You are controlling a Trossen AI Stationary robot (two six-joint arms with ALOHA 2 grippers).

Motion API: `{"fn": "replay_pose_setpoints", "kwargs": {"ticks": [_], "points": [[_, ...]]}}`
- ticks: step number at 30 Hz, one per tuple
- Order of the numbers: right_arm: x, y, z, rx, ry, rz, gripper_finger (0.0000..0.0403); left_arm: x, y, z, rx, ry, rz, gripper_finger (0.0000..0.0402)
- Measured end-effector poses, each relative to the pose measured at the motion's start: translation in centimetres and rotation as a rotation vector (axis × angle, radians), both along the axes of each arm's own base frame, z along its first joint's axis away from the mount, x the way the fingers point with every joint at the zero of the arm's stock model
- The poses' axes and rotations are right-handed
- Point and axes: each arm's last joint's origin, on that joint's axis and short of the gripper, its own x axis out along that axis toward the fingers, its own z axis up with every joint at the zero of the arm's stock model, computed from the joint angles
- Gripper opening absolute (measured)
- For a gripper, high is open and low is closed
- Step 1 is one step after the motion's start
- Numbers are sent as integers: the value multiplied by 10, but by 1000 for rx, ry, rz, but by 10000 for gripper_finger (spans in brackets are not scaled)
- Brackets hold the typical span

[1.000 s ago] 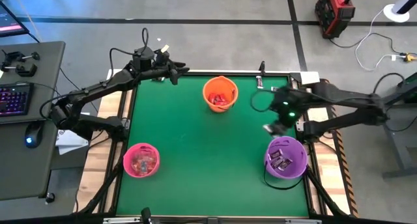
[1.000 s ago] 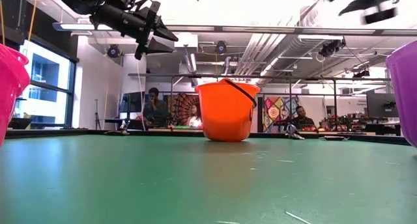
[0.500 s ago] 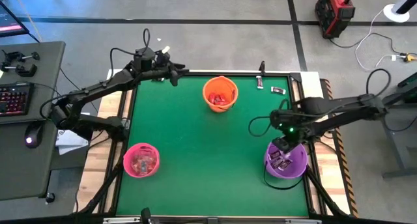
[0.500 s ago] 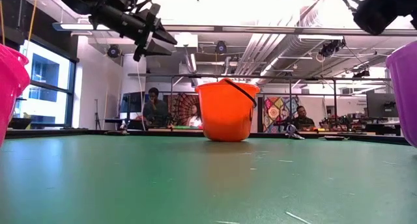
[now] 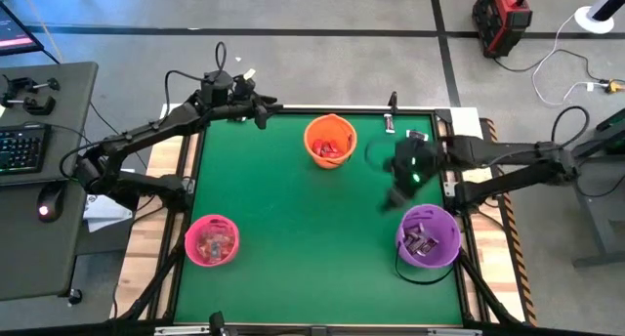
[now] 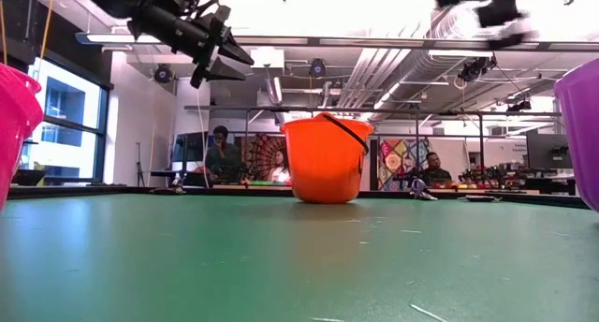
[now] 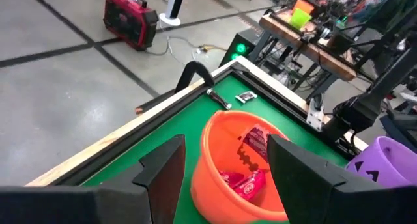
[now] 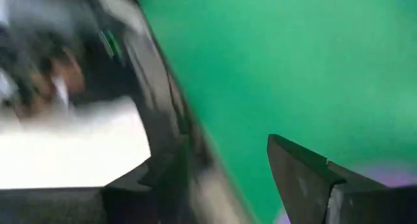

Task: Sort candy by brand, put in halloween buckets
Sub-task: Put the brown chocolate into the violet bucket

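My right gripper [image 5: 395, 195] has fingers [image 8: 306, 178] spread with nothing between them, hanging over bare green table [image 5: 283, 219] just beside the purple bucket [image 5: 428, 235], on its orange-bucket side. Its arm reaches in high from the table's right edge, blurred in my feed. My left gripper [image 5: 266, 108] has fingers [image 7: 163, 168] spread too, empty, held high beside the orange bucket [image 5: 329, 140] at the table's back edge; in the low view it points down toward that bucket, arm stretched along the back-left corner.

No wrapper writing I can read. Red-wrapped candy [image 7: 244, 180] sits in the orange bucket, dark pieces [image 5: 422, 238] in the purple one, pale and reddish pieces in the pink bucket [image 5: 211, 240], well apart from the orange bucket at the front left. Two small pieces [image 5: 416, 135] lie on the table's back right corner beyond the orange bucket. A red case [image 5: 501, 19] stands on the floor behind. People sit in the room far behind the orange bucket.
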Motion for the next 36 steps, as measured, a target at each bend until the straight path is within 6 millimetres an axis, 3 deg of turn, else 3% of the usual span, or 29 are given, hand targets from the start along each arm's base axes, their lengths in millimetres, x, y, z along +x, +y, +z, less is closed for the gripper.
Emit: {"fn": "replay_pose_setpoints", "kwargs": {"ticks": [4, 8, 11, 14, 18, 24, 36], "points": [[21, -41, 16, -268, -289, -269, 200, -3, 3, 18, -50, 112, 94, 205], [25, -87, 12, -453, -310, -416, 200, -9, 24, 24, -88, 469, 272, 195], [25, -114, 0, -490, -269, -428, 200, -15, 53, 17, -170, 773, 387, 181], [28, -132, -12, -470, -229, -417, 200, -19, 79, -8, -296, 1020, 428, 168], [36, -142, -28, -465, -198, -352, 200, -14, 100, -48, -422, 1140, 409, 158], [49, -141, -44, -448, -176, -256, 200, -1, 110, -98, -492, 1271, 332, 157], [54, -140, -52, -461, -153, -231, 200, 11, 124, -135, -420, 1355, 314, 157]]}}
